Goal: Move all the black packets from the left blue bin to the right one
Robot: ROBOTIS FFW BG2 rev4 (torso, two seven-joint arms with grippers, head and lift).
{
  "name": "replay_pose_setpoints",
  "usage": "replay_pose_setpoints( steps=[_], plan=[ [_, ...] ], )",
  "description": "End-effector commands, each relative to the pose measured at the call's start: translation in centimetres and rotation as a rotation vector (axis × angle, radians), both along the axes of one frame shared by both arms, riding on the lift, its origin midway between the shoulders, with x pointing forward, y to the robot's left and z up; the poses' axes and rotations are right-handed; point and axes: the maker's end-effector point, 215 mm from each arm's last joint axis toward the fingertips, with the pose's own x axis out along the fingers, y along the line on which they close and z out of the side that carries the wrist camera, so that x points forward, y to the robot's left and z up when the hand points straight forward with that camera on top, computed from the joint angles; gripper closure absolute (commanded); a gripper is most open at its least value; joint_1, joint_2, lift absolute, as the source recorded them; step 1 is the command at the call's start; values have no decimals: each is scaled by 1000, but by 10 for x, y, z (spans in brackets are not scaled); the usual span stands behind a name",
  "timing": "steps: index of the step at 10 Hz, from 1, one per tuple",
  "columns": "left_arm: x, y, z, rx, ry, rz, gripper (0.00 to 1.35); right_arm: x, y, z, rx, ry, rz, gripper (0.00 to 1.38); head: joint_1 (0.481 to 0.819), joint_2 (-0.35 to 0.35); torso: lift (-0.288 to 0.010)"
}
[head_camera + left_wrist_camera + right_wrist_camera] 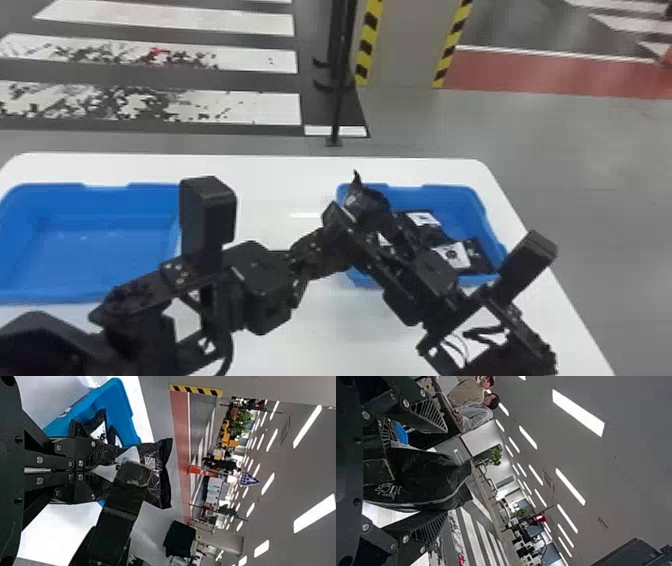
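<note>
Over the left part of the right blue bin point(452, 192), my left gripper point(341, 216) meets my right gripper point(387, 235). A black packet point(369, 202) is up in the air at their ends. In the left wrist view my left gripper point(113, 470) is shut on the black packet point(156, 475), its tips partly behind the other arm's finger. My right gripper point(445, 475) stands wide open around the black packet point(427, 475), one finger on each side. More black packets with white labels point(452, 254) lie in the right bin. The left blue bin point(110, 192) shows a bare floor.
Both bins stand on a white table point(285, 170), with a strip of tabletop between them. The two arms cross the table's middle close together. A black pole point(340, 90) and a striped column point(405, 45) stand beyond the far edge.
</note>
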Motion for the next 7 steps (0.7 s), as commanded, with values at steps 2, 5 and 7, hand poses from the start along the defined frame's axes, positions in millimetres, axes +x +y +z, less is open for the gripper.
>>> replay_pose_setpoints(
  steps=[2,5,7],
  plan=[
    [-1,-2,-1,-6,7,-6,1165,2,0,0,20,5,0,1176,695,-155,-140],
    [-1,0,-3,-38,15,-1,1007,4,-5,5,29,-9,-21,1276,695,-161,-140],
    [0,20,-14,-64,55,42,122,14,-10,2,30,-8,-29,1276,695,-158,-140]
  ],
)
